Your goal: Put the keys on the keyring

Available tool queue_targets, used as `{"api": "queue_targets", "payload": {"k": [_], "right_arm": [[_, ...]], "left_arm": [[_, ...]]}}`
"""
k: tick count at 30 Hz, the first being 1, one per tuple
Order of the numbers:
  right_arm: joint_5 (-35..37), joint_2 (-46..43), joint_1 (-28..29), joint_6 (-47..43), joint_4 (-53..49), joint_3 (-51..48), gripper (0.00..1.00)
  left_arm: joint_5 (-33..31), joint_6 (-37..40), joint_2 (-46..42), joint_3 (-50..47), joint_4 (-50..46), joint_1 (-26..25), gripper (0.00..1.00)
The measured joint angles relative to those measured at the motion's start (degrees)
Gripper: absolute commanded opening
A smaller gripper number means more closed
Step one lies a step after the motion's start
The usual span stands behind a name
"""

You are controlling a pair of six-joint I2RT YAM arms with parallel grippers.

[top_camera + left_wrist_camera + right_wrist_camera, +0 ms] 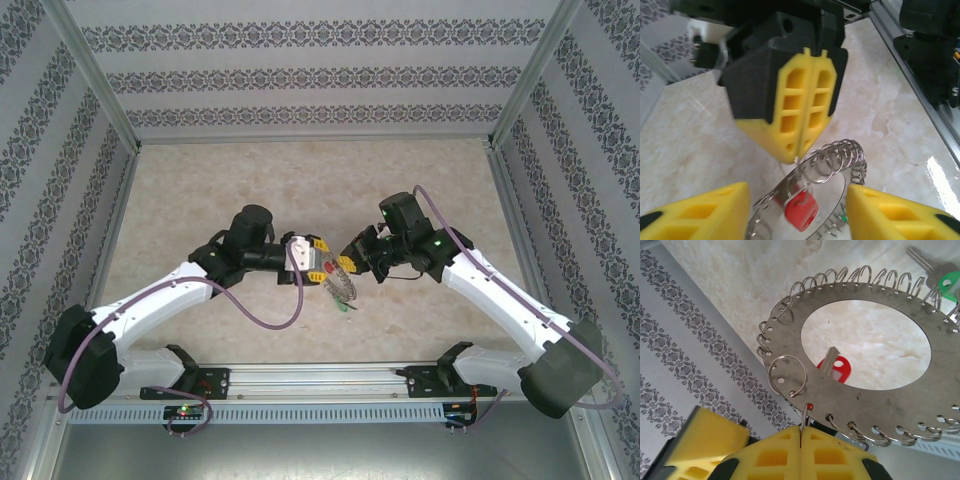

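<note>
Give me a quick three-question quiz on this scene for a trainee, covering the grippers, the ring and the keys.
1. True or false: the right gripper is open.
2. Which colour of key head shows through the hole of the keyring in the right wrist view? A green, B red, C blue.
3. Fill in: the keyring sits ___ the parted fingers of the left gripper.
Key: 1 false, it is shut on the keyring's rim. 2 B, the red key. 3 between.
</note>
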Motion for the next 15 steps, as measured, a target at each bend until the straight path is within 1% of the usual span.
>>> {"api": "queue_targets", "payload": {"k": [5,9,15], "right_arm": [[0.3,-0.6,0.0,1.9,1.2,-2.1,0.0],[0.9,-0.7,0.0,3.2,1.2,-3.2,0.0],[1.3,-1.2,0.0,4.6,2.3,-3.7,0.0]], "left_arm": [[-1.8,0.0,3.3,0.0,1.0,-3.0,0.45],[-4.1,0.5,4.7,0.0,1.2,-4.0,0.42],[-8.9,0.3,5.2,0.0,2.7,-4.4,0.41]]}}
